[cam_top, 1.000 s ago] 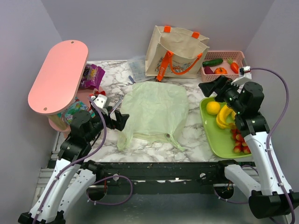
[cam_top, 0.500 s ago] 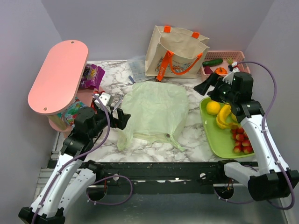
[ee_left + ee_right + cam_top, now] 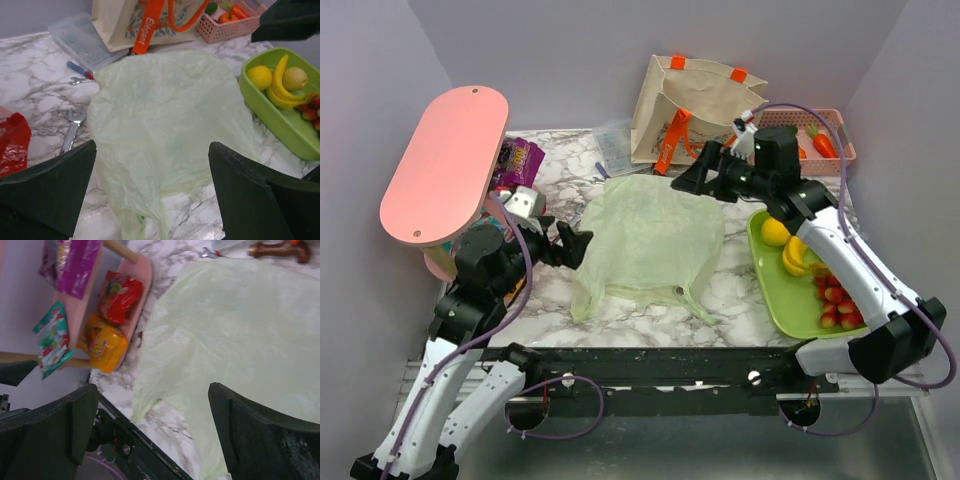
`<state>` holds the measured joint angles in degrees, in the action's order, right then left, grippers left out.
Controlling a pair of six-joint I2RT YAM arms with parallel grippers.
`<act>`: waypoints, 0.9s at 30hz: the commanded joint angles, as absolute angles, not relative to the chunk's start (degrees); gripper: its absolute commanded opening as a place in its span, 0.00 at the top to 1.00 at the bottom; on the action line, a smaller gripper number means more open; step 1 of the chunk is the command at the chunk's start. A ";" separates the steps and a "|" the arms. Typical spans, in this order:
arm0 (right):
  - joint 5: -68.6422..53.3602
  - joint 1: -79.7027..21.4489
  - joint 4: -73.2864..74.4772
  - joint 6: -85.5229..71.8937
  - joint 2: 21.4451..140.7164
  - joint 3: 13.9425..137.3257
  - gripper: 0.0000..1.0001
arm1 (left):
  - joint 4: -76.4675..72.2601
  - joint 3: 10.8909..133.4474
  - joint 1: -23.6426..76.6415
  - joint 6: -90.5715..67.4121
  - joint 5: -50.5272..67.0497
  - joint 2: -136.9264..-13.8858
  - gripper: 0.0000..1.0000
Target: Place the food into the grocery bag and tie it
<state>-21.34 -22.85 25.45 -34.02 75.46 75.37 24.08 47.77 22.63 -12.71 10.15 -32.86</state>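
Thin translucent pale green plastic bag (image 3: 655,240) flat on marble counter (image 3: 735,285). Right of bag, yellow banana bunch (image 3: 800,252) and round yellow citrus (image 3: 776,231) on lime tray (image 3: 788,302). Left end effector (image 3: 575,245) spread wide at bag's left edge; right end effector (image 3: 690,178) spread over far edge.

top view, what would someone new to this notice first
The pale green plastic bag lying flat in the middle of the marble table, with the open left gripper beside its left edge and the open right gripper near its far right corner. Then the green tray on the right holding bananas, and the big pink shelf on the left.
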 commanded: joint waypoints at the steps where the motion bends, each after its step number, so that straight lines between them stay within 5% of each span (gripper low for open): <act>1: -19.68 -30.13 25.40 -37.50 82.14 84.68 0.00 | 32.39 65.39 22.85 -15.76 0.75 -35.90 0.03; 8: -20.08 -33.48 22.27 -43.49 88.92 90.92 0.00 | 44.46 80.66 22.85 -17.62 -7.40 -41.98 0.04; 20: -3.61 -33.49 33.98 -35.89 97.01 109.29 0.00 | 43.79 69.37 22.85 -24.63 4.14 -33.85 0.06; 27: 18.04 -33.48 44.92 -29.97 86.81 100.56 0.00 | 40.45 57.41 22.94 -24.92 15.55 -32.06 0.09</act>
